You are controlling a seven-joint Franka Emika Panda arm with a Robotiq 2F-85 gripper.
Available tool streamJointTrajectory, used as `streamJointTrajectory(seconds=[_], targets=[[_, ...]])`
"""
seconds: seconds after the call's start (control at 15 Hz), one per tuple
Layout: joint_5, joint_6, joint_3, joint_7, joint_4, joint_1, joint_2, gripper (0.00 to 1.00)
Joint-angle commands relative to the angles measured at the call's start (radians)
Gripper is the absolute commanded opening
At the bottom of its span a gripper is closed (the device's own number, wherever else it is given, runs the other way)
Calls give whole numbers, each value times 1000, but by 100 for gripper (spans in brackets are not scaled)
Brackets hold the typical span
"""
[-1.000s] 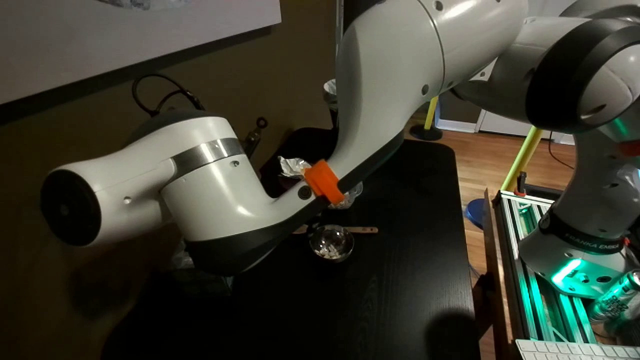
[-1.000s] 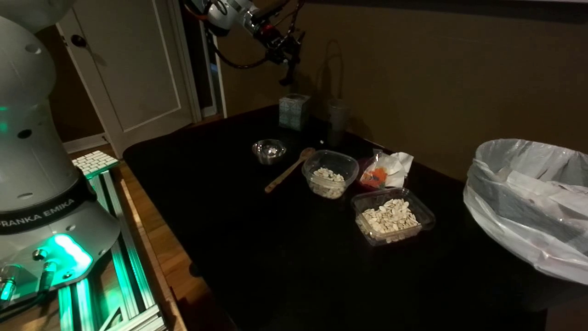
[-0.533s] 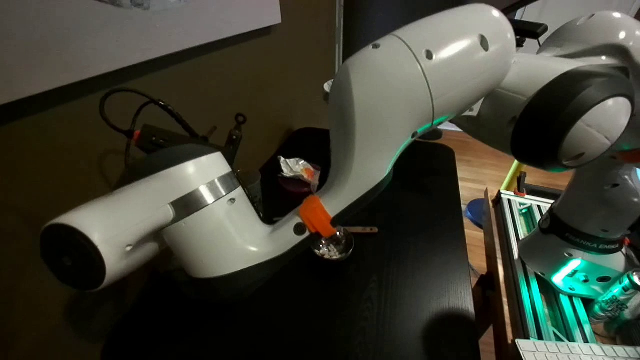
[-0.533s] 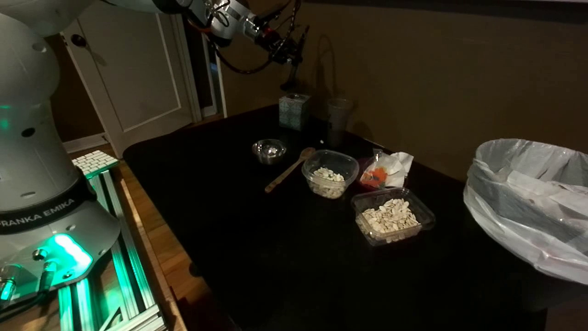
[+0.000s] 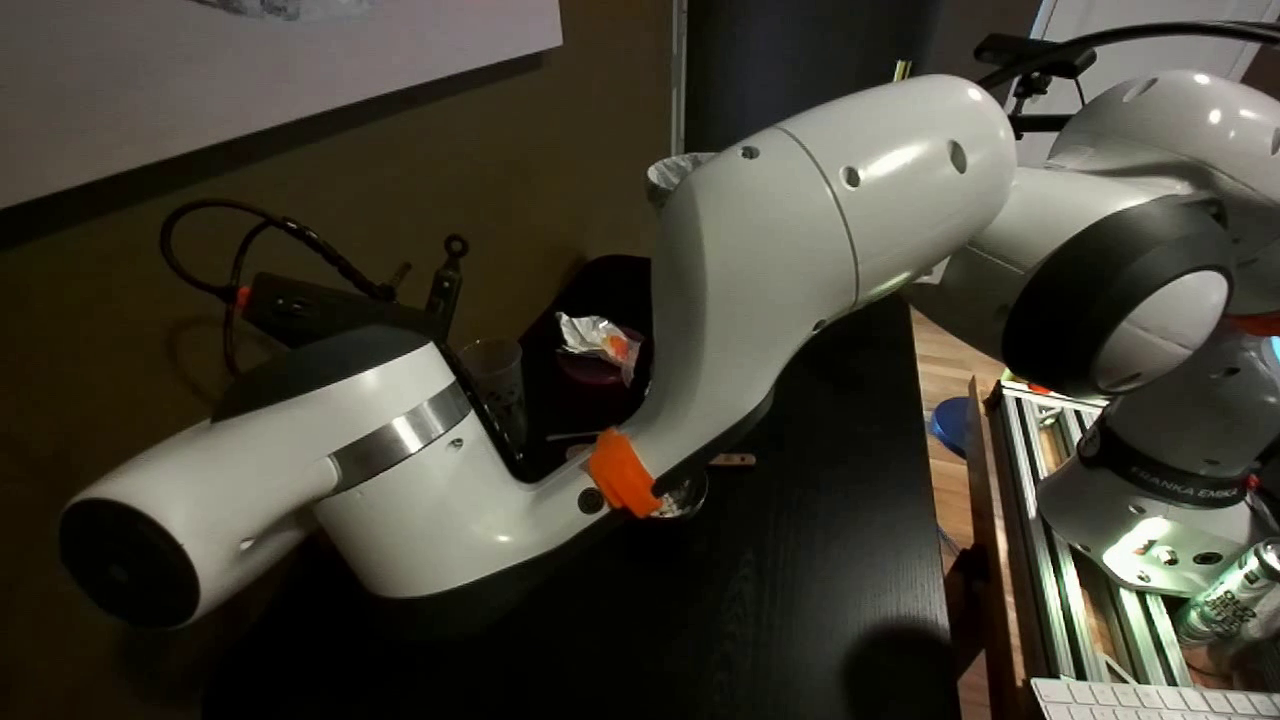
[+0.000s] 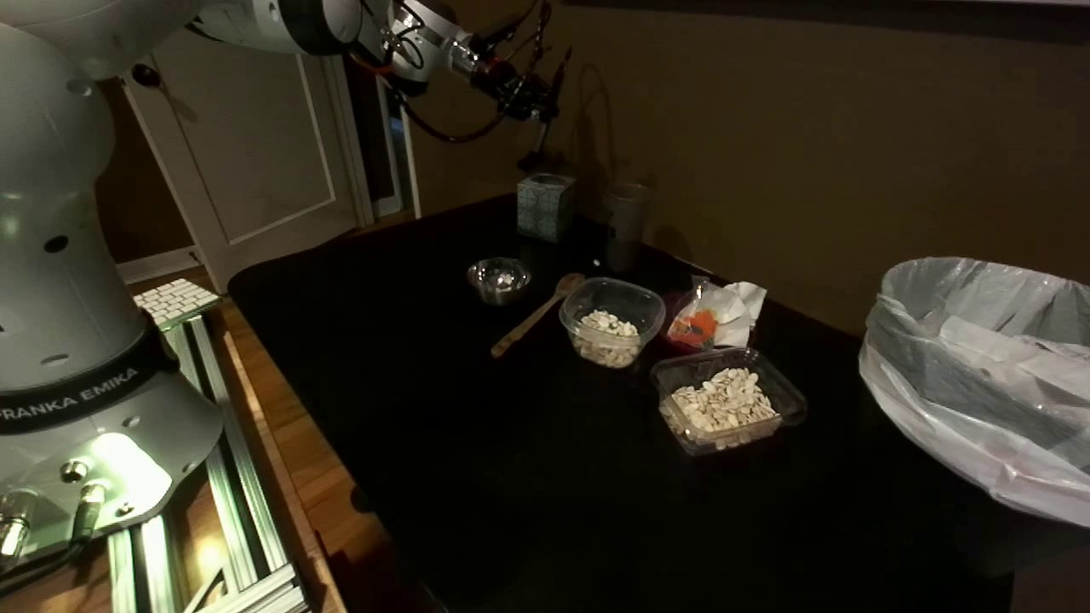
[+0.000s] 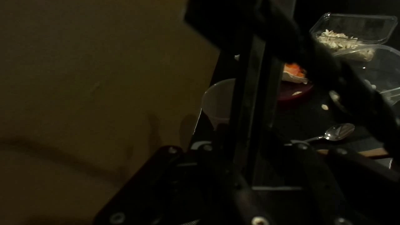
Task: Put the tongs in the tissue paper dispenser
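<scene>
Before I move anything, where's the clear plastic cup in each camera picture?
In an exterior view: the cup left of center, about mid-height.
In an exterior view: the cup just right of center, upper half.
Wrist view: the cup just right of center, its right side hidden.
Shared landmark: the orange-and-white packet, right of the cup in all three.

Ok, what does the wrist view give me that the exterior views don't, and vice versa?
Only the wrist view: the bowl end of a shiny spoon and a pale flake on the red dish.
Only the exterior views: the tissue box, seen in an exterior view, plus the bagged bin and white keyboard, in both exterior views.
Shared: the tongs, clear cup, wooden spoon and that red dish show in the wrist view and in both exterior views.
</scene>
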Motion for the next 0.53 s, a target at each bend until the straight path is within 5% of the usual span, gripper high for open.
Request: streamJointTrajectory(seconds=[0.0, 0.47], targets=[[-1, -18, -8, -3, -3, 3, 4, 9], [-10, -93, -50, -27, 10, 27, 27, 9]])
